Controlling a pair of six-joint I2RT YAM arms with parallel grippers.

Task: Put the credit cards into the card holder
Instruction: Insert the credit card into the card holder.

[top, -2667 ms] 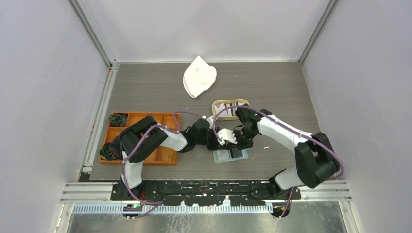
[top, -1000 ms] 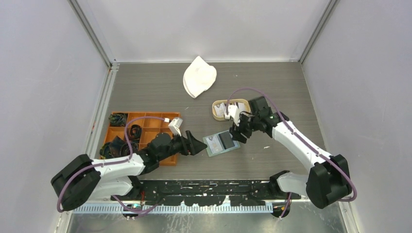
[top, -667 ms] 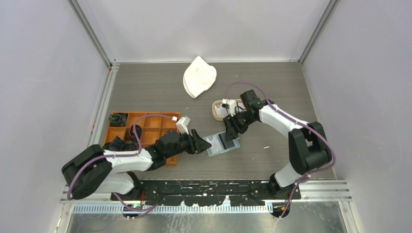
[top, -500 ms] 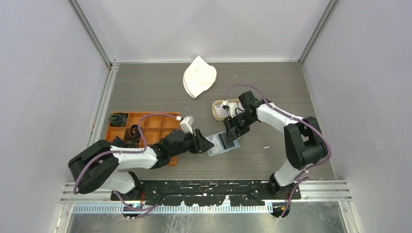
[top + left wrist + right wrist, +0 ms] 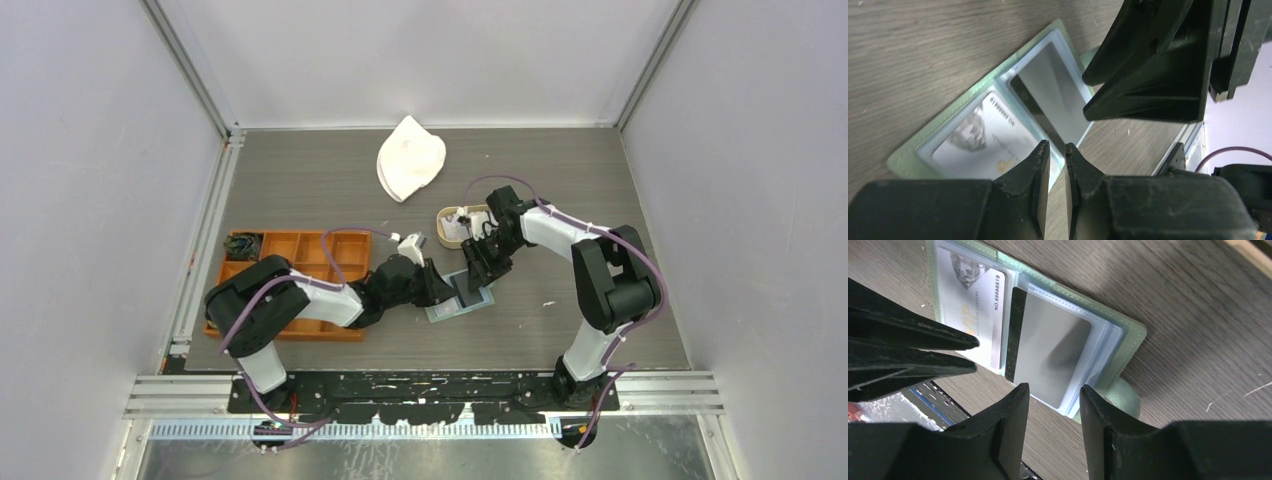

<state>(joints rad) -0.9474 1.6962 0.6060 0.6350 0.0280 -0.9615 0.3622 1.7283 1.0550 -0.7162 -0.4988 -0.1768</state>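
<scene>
- Holder (image 5: 1134, 332) lies open, with a pale card (image 5: 970, 310) and a grey card (image 5: 1048, 350) in its pockets.
- Left gripper (image 5: 1055, 151), at the holder's left edge: fingers almost together; I cannot tell if it grips.
- Right gripper (image 5: 1052, 396): spread, over the grey card.

Top view: the left gripper (image 5: 446, 288) and right gripper (image 5: 472, 277) cover part of the card holder (image 5: 452, 310); its near edge and part of the grey card show. The left arm hides most of the near half of the orange tray (image 5: 305, 247). Contents of the oval tray (image 5: 441, 228) are too small to identify. Left wrist view: the left fingers (image 5: 1028, 175) hide the near edge of the white card (image 5: 979, 142); whether they pinch anything cannot be determined.
</scene>
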